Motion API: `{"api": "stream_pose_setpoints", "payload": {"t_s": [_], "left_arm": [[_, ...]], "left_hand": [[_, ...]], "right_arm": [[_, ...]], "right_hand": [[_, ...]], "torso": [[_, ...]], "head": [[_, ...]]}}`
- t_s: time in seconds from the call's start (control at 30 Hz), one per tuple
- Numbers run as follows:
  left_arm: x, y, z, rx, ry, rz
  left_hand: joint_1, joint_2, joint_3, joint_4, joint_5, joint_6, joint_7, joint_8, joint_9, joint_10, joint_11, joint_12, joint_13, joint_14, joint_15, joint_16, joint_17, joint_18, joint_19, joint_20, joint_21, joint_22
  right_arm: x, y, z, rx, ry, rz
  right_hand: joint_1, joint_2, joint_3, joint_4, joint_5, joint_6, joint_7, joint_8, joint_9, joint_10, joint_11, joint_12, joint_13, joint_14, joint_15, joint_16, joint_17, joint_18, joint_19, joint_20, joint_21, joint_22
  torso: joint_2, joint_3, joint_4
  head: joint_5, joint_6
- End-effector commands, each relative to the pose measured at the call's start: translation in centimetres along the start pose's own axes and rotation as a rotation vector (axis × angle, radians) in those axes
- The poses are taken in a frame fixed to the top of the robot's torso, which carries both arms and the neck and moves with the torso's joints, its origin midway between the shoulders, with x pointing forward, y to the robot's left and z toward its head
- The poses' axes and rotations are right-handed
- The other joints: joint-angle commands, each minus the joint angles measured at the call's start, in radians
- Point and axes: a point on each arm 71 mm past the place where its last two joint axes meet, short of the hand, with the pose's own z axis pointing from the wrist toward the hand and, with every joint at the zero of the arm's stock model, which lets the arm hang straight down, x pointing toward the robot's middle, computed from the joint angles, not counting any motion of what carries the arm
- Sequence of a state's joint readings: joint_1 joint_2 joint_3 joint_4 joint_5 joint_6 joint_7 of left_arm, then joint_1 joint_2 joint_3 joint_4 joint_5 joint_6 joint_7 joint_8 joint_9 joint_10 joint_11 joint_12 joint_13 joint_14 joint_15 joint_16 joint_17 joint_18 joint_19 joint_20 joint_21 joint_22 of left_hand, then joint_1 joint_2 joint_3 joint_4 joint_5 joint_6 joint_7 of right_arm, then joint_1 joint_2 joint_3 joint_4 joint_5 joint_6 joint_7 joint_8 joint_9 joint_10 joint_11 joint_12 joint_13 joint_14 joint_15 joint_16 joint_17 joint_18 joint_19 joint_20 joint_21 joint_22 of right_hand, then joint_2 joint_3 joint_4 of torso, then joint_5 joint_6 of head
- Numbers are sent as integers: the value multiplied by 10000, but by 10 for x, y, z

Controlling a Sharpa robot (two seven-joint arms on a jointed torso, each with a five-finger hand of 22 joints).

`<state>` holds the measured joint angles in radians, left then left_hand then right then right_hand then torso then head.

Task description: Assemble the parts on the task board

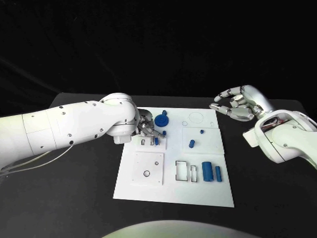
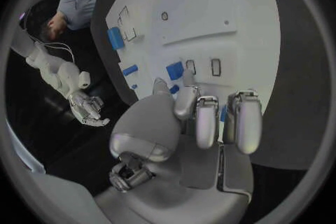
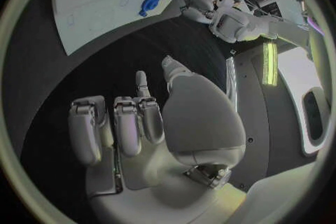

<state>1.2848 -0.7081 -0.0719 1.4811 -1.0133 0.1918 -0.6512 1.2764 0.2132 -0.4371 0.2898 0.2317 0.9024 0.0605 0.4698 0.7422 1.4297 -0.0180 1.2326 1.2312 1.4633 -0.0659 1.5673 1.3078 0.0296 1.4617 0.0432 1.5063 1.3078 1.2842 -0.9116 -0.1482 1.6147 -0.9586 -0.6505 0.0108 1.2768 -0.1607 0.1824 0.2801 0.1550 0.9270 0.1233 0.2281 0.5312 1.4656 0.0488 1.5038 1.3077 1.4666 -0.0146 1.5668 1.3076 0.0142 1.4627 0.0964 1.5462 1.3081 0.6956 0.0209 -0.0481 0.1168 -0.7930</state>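
The white task board [image 1: 174, 191] lies in the middle of the black desk [image 1: 273, 198]. About eight blue parts [image 1: 208, 171] show on it: two cylinders lying side by side near the right edge, a round knob, a small piece behind it, two small pegs, and small pieces at the left hand [image 1: 145, 127]. That hand reaches down over the board's upper left; whether its fingers grip a piece cannot be told. The right hand [image 1: 237, 104] hovers off the board's right side, fingers curled, holding nothing.

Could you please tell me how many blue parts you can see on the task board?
8: round part, small piece behind it, small peg, short piece, two cylinders, two pieces by the left hand, which may hide more.
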Motion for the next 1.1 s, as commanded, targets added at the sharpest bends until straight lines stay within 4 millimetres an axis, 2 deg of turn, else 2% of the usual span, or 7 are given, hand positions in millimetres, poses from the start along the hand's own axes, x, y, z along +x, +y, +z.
{"api": "stream_pose_setpoints", "payload": {"t_s": [0.03,0.13,0.33,0.5,0.57,0.83,1.1], "left_arm": [[2,-2,0,67,326,54],[2,-2,0,95,324,10],[3,-1,0,127,385,-4],[3,-1,-1,128,455,33],[3,-1,-1,147,475,5],[3,-1,0,203,488,-129],[4,-1,0,197,575,-130]], "left_hand": [[191,22,-230,-26,118,-78,-16,16,27,33,22,88,413,1075,-33,35,2630,-53,365,1,47,1634],[276,22,-249,-2,410,-87,-13,9,64,19,28,99,438,1075,-29,35,2630,-52,358,8,45,1640],[222,-127,-263,9,1355,-78,-17,-11,145,-11,23,93,467,1075,-28,35,2630,-49,344,14,38,1658],[207,-173,-260,10,1660,-45,-29,-1,183,-28,14,68,458,1075,-33,35,2630,-45,333,11,28,1655],[241,-223,-255,10,2164,-16,-50,14,230,-37,-4,55,462,1075,-47,35,2630,-44,327,1,21,1660],[374,-313,-233,17,3574,13,-118,59,355,-50,-64,27,478,1075,-96,35,2630,-44,327,-44,11,1687],[432,-321,-217,2,3671,31,-137,78,375,-53,-78,21,478,1075,-103,35,2630,-40,316,-50,0,1676]], "right_arm": [[2,0,0,-23,177,-88],[2,0,1,-6,187,-91],[2,-1,1,19,197,-97],[3,-1,1,37,210,-100],[3,-1,1,45,217,-101],[4,-1,2,54,236,-100],[4,-2,2,77,248,-102]], "right_hand": [[77,-13,-45,4,37,-72,-9,62,9,559,-38,18,2086,1042,-53,40,2632,-64,902,-68,-67,2522],[77,-3,-43,11,65,-81,-7,63,23,554,-37,11,2080,1042,-52,40,2632,-60,894,-67,-81,2517],[83,3,-41,13,91,-86,-7,65,34,559,-36,17,2085,1042,-51,40,2632,-61,896,-67,-76,2519],[89,7,-39,14,117,-91,-6,66,45,560,-36,19,2087,1042,-51,40,2632,-61,896,-67,-78,2518],[95,9,-38,14,139,-95,-6,68,54,563,-35,23,2090,1042,-50,40,2632,-61,896,-66,-78,2518],[107,11,-34,12,186,-103,-4,71,73,566,-36,26,2093,1042,-49,40,2632,-63,901,-66,-69,2521],[107,11,-34,12,186,-103,-4,71,73,566,-36,26,2093,1042,-49,40,2632,-63,901,-66,-69,2521]], "torso": [[-6,2,-3],[-3,1,4],[4,2,3],[1,-1,0],[2,-3,4],[2,0,1],[8,2,1]], "head": [[-2,-11],[-9,-19],[-7,-18],[-7,-36],[-9,-39],[-3,-45],[-7,-71]]}}
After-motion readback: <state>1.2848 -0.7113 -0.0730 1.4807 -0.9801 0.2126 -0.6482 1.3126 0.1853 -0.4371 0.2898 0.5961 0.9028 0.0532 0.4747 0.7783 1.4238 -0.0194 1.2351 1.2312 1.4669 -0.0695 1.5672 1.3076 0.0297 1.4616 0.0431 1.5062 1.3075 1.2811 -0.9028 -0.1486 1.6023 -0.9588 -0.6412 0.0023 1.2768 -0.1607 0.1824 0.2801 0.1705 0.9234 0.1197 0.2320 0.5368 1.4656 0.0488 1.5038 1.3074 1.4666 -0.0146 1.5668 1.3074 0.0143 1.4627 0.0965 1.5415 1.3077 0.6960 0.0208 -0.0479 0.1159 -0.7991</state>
